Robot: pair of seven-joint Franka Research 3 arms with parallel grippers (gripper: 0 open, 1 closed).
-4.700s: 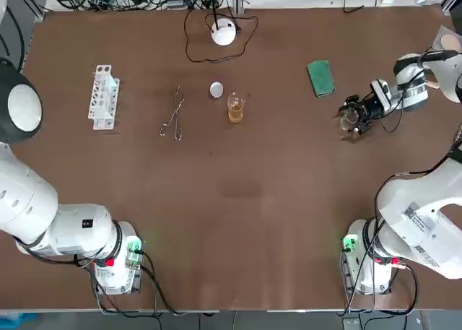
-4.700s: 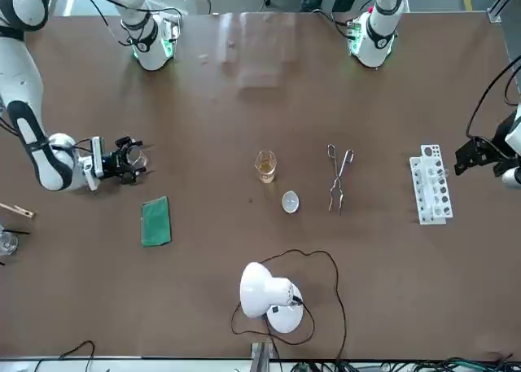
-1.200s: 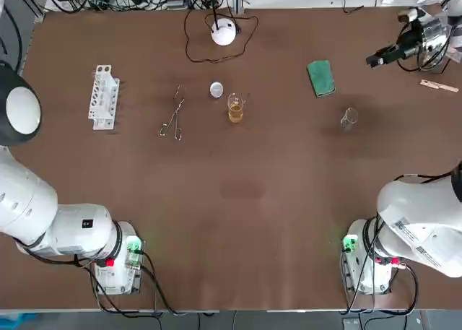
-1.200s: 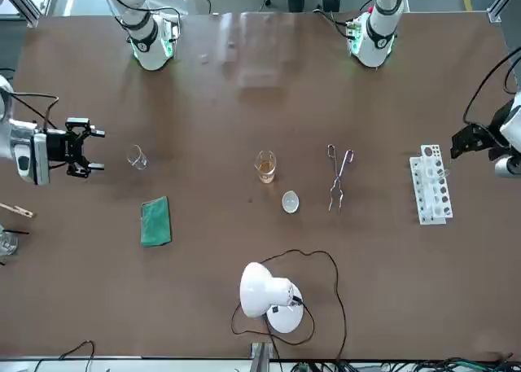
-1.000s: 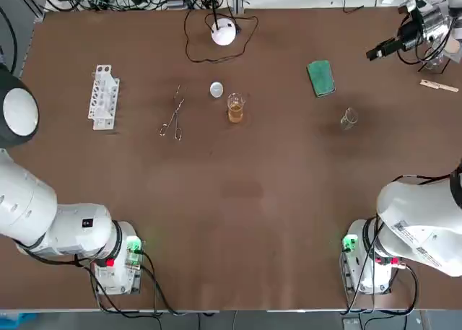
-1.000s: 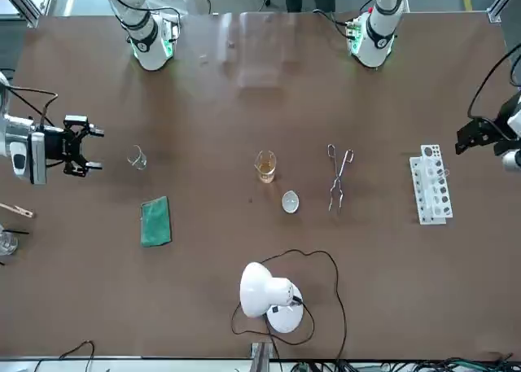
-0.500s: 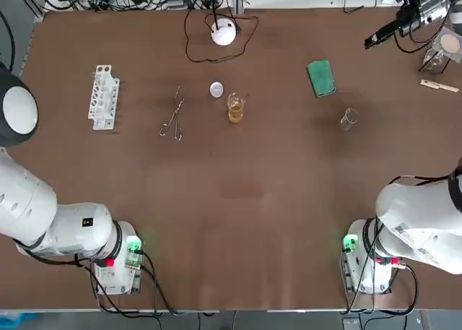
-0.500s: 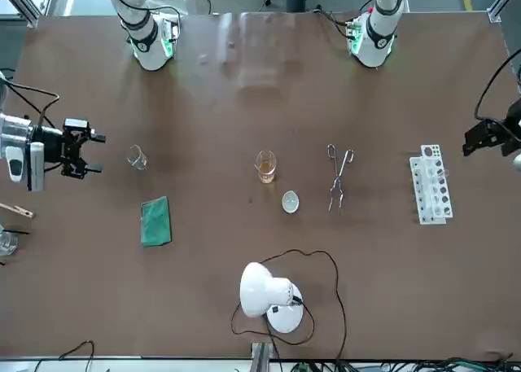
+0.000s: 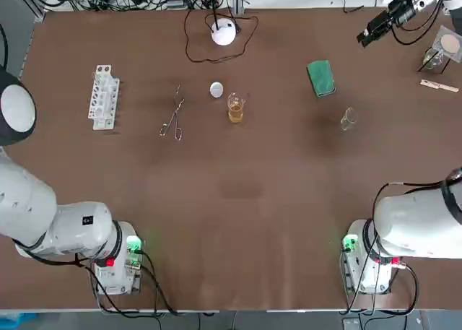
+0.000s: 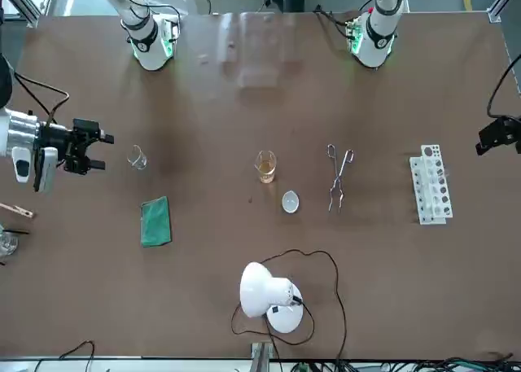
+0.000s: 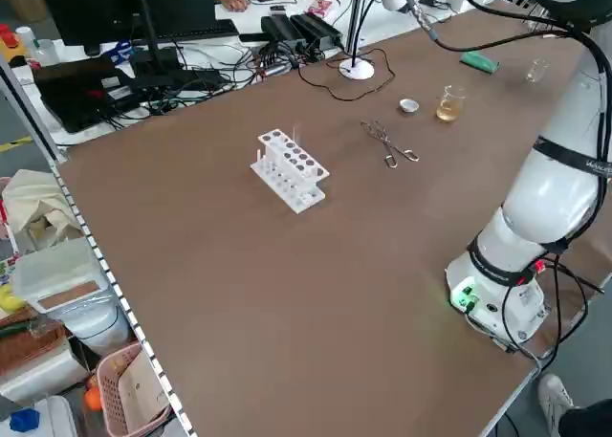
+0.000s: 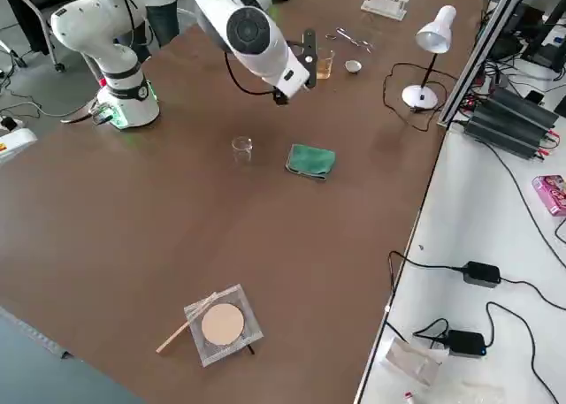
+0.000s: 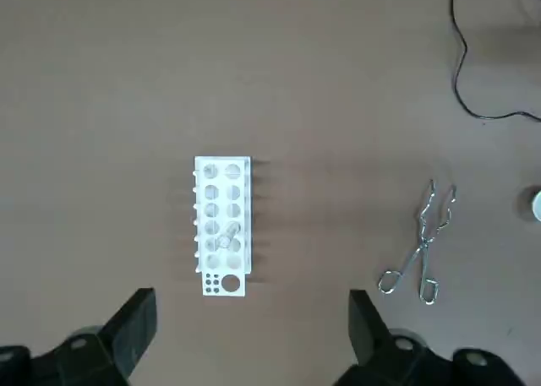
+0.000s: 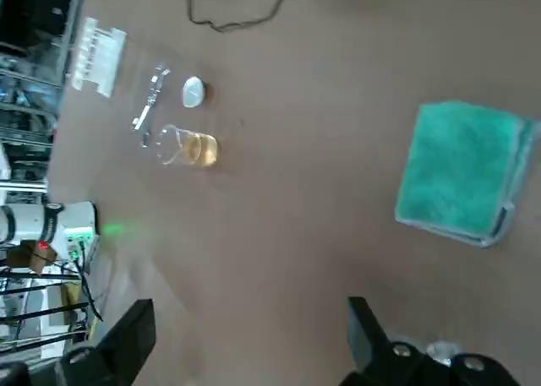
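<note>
Find the right gripper (image 10: 99, 150) aloft over the far right part of the table (image 9: 238, 222), fingers spread, gripping nothing. Note the beaker (image 9: 349, 118) upright on the table, well apart from that gripper, near the sponge (image 9: 320, 78). See the left gripper (image 13: 251, 306) spread wide too, empty, high above the rack (image 13: 222, 225) by the left edge, tongs (image 13: 420, 255) off to one side.

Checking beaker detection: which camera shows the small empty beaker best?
Right side view: the small empty beaker stands upright and unblocked, seen from the side, near the green sponge. Top and front views show it small from above; left side view, tiny and far; left wrist view misses it.
</note>
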